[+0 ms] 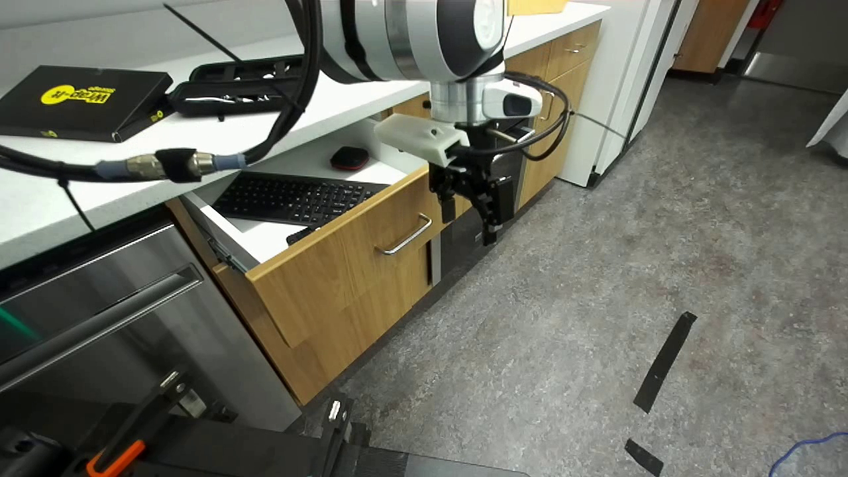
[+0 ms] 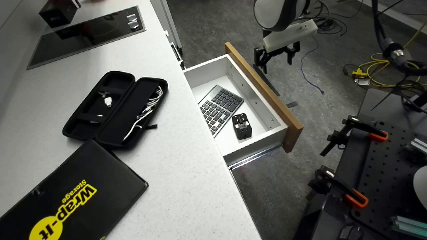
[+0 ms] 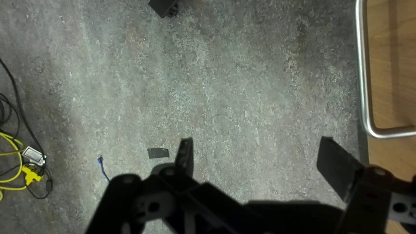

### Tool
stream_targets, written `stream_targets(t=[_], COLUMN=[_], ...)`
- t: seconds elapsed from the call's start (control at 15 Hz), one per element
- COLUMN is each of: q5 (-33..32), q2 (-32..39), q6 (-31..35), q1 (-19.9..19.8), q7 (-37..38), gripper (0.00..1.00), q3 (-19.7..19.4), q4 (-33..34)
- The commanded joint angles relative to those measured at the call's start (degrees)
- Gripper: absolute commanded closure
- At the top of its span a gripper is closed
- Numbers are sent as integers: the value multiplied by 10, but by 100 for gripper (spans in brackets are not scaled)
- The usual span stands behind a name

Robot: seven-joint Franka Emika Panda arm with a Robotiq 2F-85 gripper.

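Observation:
My gripper (image 1: 469, 226) hangs over the floor just outside a pulled-out wooden drawer, its fingers spread wide with nothing between them. Nearest to it is the drawer's silver handle (image 1: 409, 240), which in the wrist view stands upright at the right edge as a metal bar (image 3: 363, 78), apart from the fingers. In an exterior view the gripper (image 2: 277, 67) is past the drawer front (image 2: 263, 92). Inside the white drawer lie a dark keyboard (image 2: 218, 108) and a small black device (image 2: 243, 128). A black and red object (image 1: 349, 158) sits farther back in it.
On the white counter (image 2: 186, 186) are an open black case (image 2: 115, 106) with white cables, a black Wrap-It box (image 2: 76, 193) and a cooktop (image 2: 90, 31). A black perforated table (image 2: 383, 160) with orange clamps stands opposite. Yellow cable (image 3: 13, 177) and black tape (image 3: 158, 152) lie on the floor.

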Motion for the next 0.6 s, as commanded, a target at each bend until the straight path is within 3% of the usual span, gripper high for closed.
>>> stream_targets(t=[0.0,0.53], q5=[60,151], q2=[77,137], q6=[26,3], q1=[18,29], q7=[12,-28], gripper=[0,0], q3=[-6,48], q4=[57,132])
